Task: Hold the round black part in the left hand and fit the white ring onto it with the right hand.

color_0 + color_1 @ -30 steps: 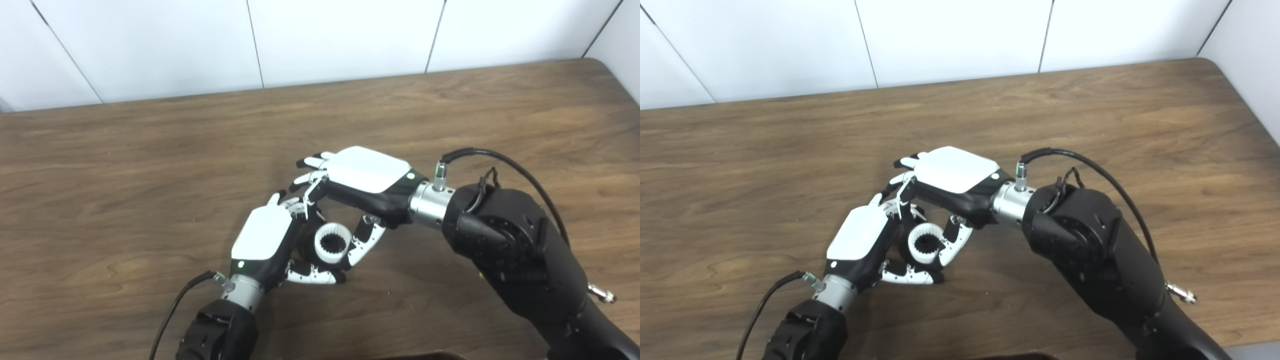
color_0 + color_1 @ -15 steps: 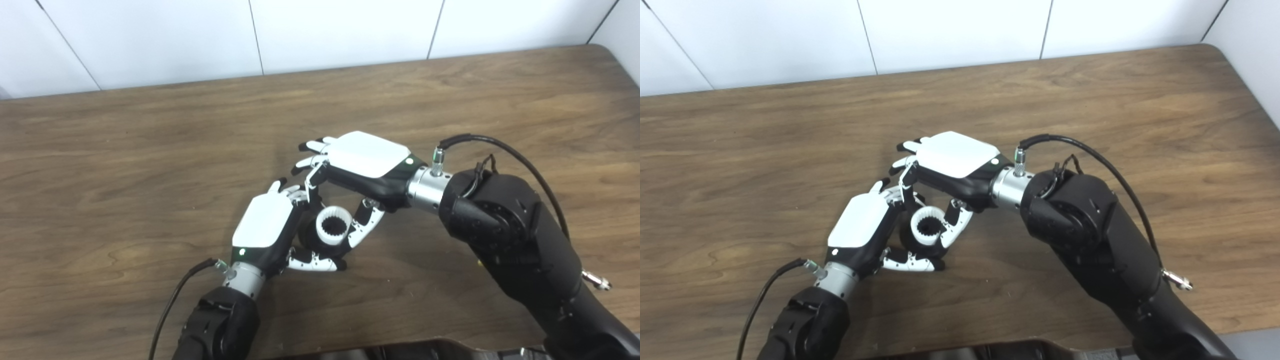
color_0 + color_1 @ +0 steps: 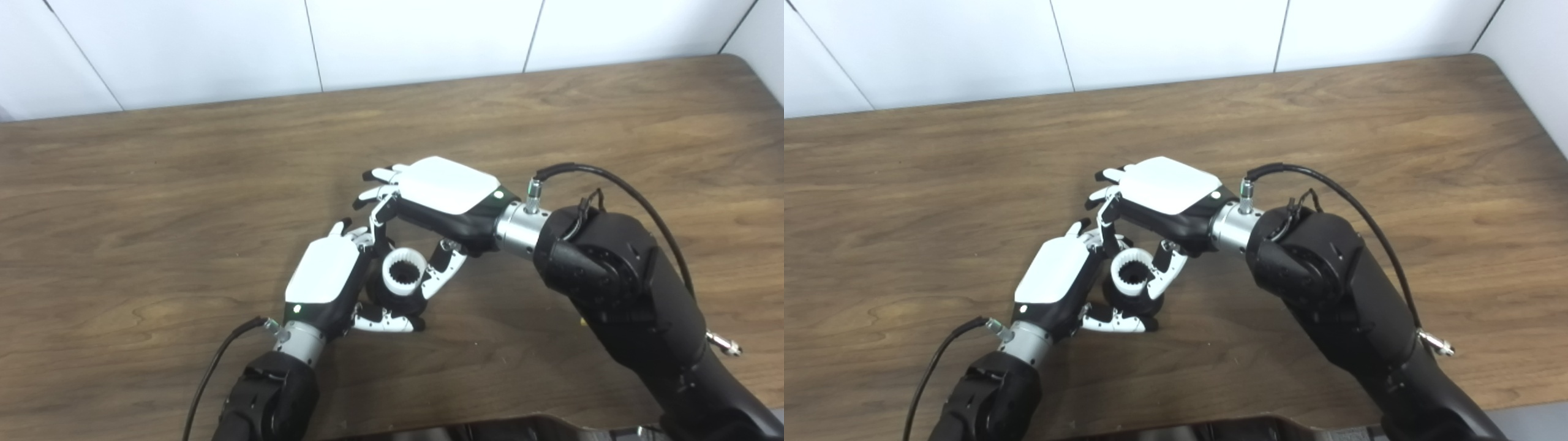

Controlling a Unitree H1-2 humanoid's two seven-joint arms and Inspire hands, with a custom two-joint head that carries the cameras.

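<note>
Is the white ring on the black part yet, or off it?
On it, though how fully seated cannot be told. The white ring sits atop the round black part, pinched by the right hand; the left hand grips the part.

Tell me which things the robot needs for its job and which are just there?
Needed: white ring, held by the right hand; round black part under it, held by the left hand.

Just there: wooden table, white wall.

A brown wooden table (image 3: 184, 184) with a rounded far corner stands against a white panelled wall (image 3: 422, 37).
</note>
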